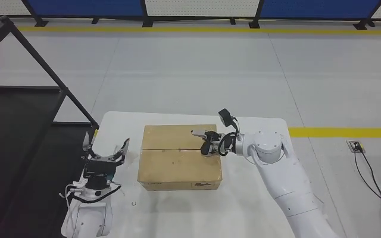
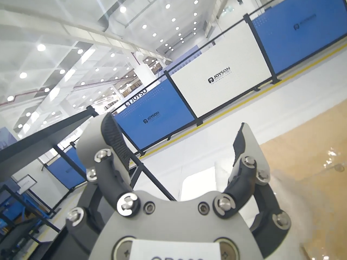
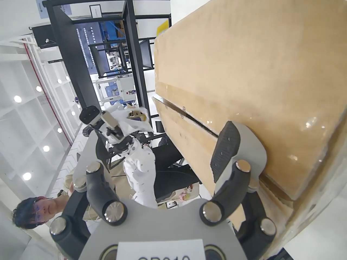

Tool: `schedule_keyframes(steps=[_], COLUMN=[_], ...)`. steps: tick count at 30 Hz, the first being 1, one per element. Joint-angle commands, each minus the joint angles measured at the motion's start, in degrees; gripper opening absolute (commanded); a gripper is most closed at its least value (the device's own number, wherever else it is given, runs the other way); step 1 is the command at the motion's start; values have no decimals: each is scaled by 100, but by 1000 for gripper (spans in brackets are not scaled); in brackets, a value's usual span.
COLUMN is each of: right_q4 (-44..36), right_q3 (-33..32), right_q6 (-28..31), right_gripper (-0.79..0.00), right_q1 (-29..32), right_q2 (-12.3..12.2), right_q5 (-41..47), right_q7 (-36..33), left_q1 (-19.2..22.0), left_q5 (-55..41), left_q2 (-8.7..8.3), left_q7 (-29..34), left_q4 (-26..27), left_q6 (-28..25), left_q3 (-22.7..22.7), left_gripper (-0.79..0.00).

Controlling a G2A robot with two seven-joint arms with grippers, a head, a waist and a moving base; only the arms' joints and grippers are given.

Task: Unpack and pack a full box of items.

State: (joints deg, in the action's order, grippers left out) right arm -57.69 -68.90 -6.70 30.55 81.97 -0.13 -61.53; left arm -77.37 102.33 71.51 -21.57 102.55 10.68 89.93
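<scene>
While both tools stand spread and a clear plastic bag hangs on the left one, the closed brown cardboard box point(image 1: 180, 163) rests in the middle of the white table point(image 1: 172, 119).
Detail: the right gripper point(image 1: 203, 141) hangs over the box top at its right end, jaws wide apart, by the centre seam point(image 3: 189, 117); one ribbed finger pad point(image 3: 226, 150) lies along the flap beside that seam, contact not confirmed. The left gripper point(image 1: 106, 150) is just beside the box's left wall, apart from it, jaws equally wide, a clear plastic bag clinging to one finger.
</scene>
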Motion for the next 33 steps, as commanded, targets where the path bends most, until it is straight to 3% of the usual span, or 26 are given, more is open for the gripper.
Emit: schedule_keyframes(steps=[1, 6, 12, 16, 20, 21, 23, 33], right_q4=[85, 202, 434, 637, 871, 928, 1011, 1319], right_q3=[18, 40, 68, 95, 128, 134, 153, 263], right_q6=[262, 853, 1183, 1326, 1431, 1456, 1560, 1849], right_gripper=[0, 0, 0, 0, 0, 0, 0, 0], right_q1=[-8, -15, -98, -190, -285, -308, -340, -502], right_q2=[-16, -35, -42, -40, -34, -31, -20, -3], right_q5=[-10, 137, 375, 518, 621, 640, 733, 819], right_q7=[-76, -201, -293, -318, -261, -209, -179, -11], left_q1=[-171, -458, -541, -574, -530, -505, -515, -515], left_q5=[-602, -2020, -3496, -5122, -6509, -6626, -5981, -5981], left_q2=[5, 31, 39, 7, -48, -67, -108, -108], left_q7=[-12, 201, 771, 1717, 2780, 2973, 2869, 2869], left_q4=[286, 793, 1002, 1075, 1013, 1009, 1095, 1095], left_q6=[-92, -443, -1111, -1980, -2386, -2453, -2675, -2675], left_q3=[211, 586, 913, 1332, 1825, 1923, 2107, 2107], left_gripper=[0, 0, 0, 0, 0, 0, 0, 0])
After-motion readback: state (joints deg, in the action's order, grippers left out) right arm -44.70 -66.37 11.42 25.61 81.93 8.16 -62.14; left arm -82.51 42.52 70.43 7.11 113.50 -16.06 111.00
